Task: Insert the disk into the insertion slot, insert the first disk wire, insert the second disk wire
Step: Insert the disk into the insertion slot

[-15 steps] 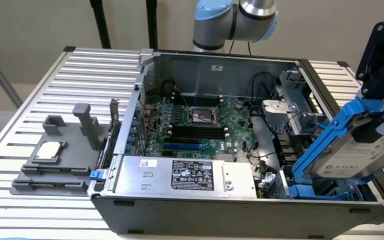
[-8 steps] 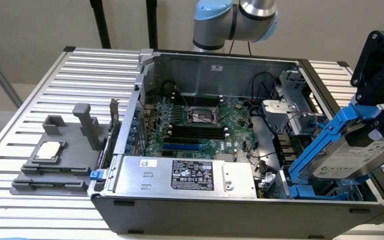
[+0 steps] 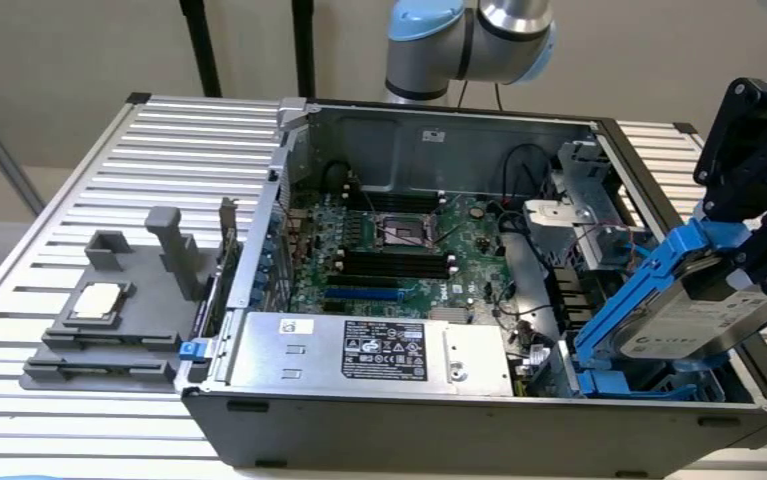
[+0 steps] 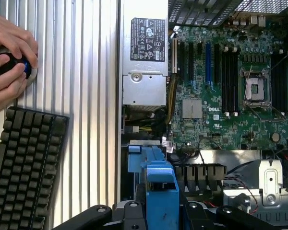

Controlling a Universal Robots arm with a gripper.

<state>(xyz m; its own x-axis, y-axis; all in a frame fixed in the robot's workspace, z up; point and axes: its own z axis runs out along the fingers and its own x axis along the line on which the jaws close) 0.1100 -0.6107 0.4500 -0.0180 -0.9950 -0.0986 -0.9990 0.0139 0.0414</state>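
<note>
Landmark: case (image 3: pixel 490 425), dark grey and open, standing on the slatted table (image 3: pixel 130 180).
Fixture: grey block (image 3: pixel 143 345) outside the case, on the exterior view's left of it; a small square silver chip (image 3: pixel 98 302) lies on top.
Supply box: silver (image 3: pixel 370 350), inside the case along its near wall; it has a black label with white marks, the print too small to read.
Board: green (image 3: pixel 470 250), on the case floor behind the supply box; in the wrist view the white word "DELL" can be read on it.
Slot: bay with blue rails (image 3: pixel 630 385), in the near corner of the case at the exterior view's right.
Disk: silver, in a blue carrier (image 3: pixel 690 325), tilted; its lower end is down in the slot and its upper end rises above the case rim; the print on its pale label cannot be read.
Pincer: black (image 3: pixel 737 275), above the case rim at the exterior view's right; partly closed and grasping the upper end of the disk.
Hand: (image 4: pixel 9 60) outside the case, on the table beyond the wall by the supply box; its fingers are around a black-and-blue knob (image 4: pixel 17 67).
Keyboard: black (image 4: pixel 24 167), outside the case, near the hand.
</note>
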